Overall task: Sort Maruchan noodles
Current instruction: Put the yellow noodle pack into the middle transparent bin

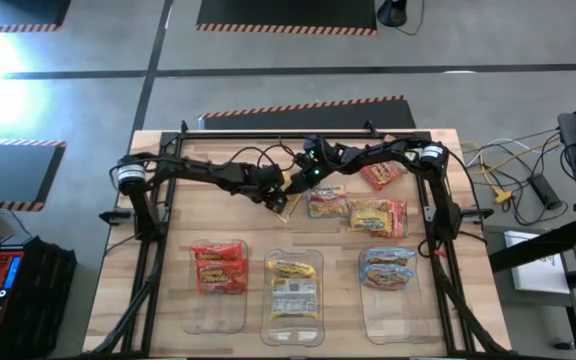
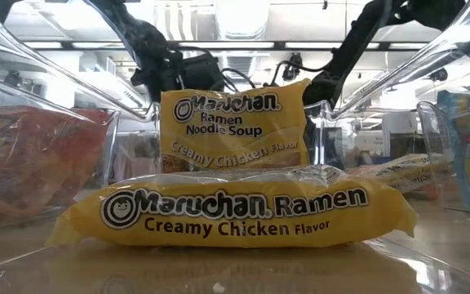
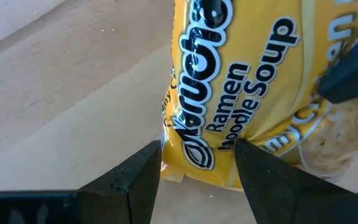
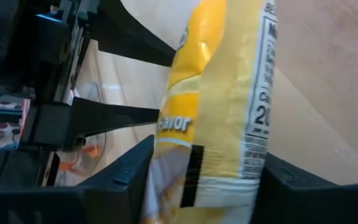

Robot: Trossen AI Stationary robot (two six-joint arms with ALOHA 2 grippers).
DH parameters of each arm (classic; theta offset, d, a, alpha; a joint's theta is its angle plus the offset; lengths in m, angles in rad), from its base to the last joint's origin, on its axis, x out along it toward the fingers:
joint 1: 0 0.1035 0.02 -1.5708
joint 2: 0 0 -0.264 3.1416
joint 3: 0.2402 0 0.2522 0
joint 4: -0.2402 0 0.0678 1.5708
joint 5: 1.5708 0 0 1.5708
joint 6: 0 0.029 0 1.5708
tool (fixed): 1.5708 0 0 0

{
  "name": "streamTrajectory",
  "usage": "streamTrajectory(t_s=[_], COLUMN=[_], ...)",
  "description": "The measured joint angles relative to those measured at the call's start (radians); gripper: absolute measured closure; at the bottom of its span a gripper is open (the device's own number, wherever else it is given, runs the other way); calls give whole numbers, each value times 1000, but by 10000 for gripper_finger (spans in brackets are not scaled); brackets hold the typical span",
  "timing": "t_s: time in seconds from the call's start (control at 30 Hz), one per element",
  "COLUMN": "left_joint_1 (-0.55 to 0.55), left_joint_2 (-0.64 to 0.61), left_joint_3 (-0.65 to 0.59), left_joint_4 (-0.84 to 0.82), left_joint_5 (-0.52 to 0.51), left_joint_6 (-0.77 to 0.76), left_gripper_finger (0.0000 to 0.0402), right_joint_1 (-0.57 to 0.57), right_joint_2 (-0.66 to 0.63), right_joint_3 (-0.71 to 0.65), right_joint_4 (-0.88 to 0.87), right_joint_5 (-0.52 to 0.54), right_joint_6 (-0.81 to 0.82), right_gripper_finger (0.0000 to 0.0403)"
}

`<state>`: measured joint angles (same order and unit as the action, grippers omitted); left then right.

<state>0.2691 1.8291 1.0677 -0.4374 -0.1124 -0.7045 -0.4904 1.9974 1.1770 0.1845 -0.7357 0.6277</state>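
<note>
You see yellow packets (image 2: pixel 233 214) with black lettering, red packets (image 1: pixel 218 265), blue ones (image 1: pixel 388 267), pale wooden bench (image 1: pixel 168 250).

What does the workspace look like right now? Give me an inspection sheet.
Surface: wooden table, bare at its left.
Job's things: red packets, yellow packets and blue packets in three clear bins; loose packets lie mid-table; one yellow packet held upright.
Clutter: nothing seen.
Grippers: left gripper and right gripper each straddle the held yellow packet's opposite ends.
Cables: arm cables over the table's far side; loose leads off the table's right.
Surroundings: floor with striped tape.
</note>
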Motion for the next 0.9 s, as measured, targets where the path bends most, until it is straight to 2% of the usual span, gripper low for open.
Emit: streamTrajectory(t_s=[0.23,0.6,0.9], left_joint_1=[-2,-7,-8], left_joint_2=[-61,-215,-290], left_joint_3=[-4,-3,-4], left_joint_4=[-26,-49,-131], left_joint_5=[27,70,42], left_joint_6=[43,94,78], left_gripper_finger=[212,212,212], right_joint_1=[0,-32,-32], right_joint_2=[-8,-67,-234], right_joint_3=[-2,-3,-4], right_joint_4=[-26,-191,-364], right_joint_5=[-14,-8,2], right_joint_6=[-21,-179,-336], right_gripper_finger=[280,275,276])
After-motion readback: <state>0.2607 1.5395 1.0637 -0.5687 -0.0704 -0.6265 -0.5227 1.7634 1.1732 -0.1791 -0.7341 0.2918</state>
